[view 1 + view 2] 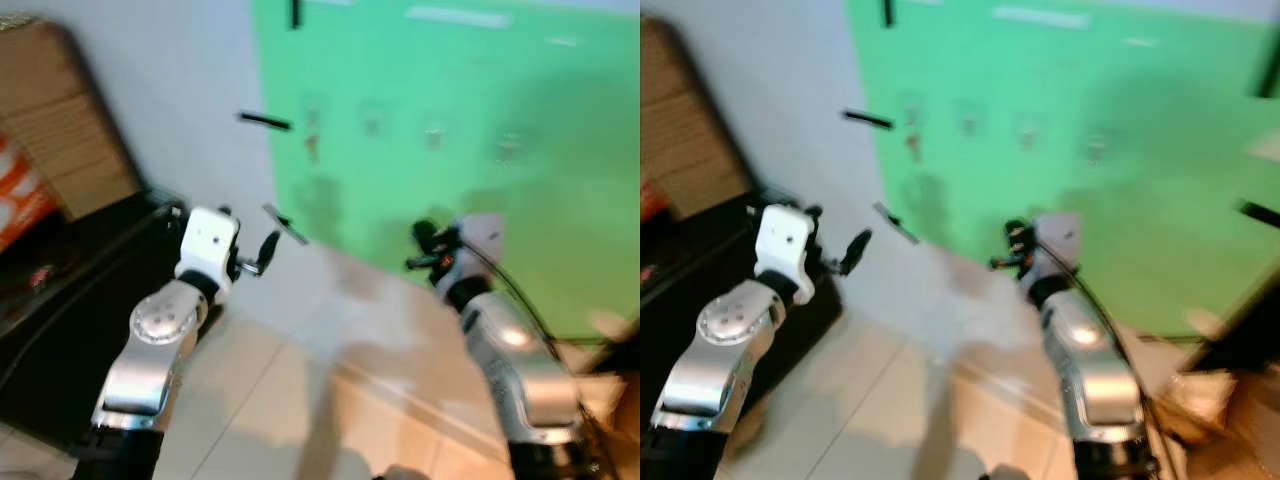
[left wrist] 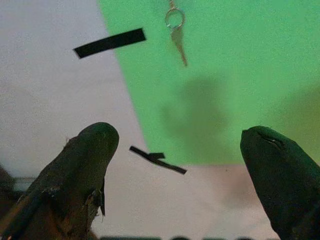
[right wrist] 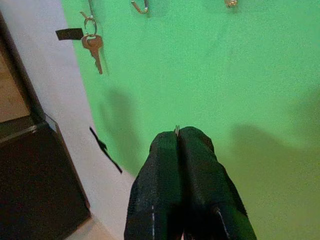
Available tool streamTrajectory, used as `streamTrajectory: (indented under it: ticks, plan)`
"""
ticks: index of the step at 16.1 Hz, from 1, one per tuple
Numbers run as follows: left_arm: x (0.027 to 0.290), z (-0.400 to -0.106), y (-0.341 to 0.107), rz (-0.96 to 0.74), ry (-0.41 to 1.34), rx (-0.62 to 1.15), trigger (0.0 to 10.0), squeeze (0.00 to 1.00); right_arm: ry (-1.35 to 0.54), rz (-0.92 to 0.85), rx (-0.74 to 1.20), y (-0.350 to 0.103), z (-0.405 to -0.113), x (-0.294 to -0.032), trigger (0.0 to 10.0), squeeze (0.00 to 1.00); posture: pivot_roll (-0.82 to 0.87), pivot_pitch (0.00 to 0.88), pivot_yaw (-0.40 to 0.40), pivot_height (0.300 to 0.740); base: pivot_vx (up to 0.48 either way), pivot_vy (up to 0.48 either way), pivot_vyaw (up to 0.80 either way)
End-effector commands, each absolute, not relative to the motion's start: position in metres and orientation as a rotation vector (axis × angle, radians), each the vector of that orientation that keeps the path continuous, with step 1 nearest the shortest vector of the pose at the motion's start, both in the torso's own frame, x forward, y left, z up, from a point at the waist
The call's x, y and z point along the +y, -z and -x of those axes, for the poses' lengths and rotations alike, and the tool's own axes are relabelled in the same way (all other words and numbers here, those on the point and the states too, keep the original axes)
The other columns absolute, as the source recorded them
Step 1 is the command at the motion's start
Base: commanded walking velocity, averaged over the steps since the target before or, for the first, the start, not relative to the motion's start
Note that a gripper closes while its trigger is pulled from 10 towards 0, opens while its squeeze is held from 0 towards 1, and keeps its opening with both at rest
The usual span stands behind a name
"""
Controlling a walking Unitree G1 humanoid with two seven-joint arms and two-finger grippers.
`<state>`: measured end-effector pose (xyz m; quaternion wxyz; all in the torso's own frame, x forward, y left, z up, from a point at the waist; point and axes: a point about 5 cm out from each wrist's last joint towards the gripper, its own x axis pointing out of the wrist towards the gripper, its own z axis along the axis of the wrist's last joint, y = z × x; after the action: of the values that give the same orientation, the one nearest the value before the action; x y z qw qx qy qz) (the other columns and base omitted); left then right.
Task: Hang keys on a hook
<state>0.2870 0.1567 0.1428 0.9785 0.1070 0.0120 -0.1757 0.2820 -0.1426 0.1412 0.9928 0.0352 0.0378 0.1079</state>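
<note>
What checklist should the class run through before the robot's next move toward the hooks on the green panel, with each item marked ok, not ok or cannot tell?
1. Brass-coloured key on its silver ring hangs from the leftmost hook: ok.
2. Neighbouring bent metal hook is free: ok.
3. Right gripper faces the green wall panel, fingers pressed together: ok.
4. Right gripper grips something; a thin metal sliver peeks out at the tips, whether it is a key: cannot tell.
5. Left gripper is open and holds nothing: ok.
6. Head views sharp enough to aim: not ok, both are blurred.
</note>
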Motion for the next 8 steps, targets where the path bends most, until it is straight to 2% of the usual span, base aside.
streamTrajectory:
  ticks: [1,8]
  plan:
    - [0.161,-0.287,-0.1436,-0.224,0.351,0.032,10.0,0.0,-0.223,-0.093,0.054,-0.1467,-0.2834,-0.1367,10.0,0.0,-0.06,0.0,0.073,0.74,0.39,0.0,0.8]
    - [0.1583,-0.283,-0.1406,-0.257,0.439,0.057,10.0,0.0,-0.214,-0.104,0.041,-0.1498,-0.2794,-0.1386,10.0,0.0,-0.06,0.0,0.078,0.74,0.388,0.0,0.0]
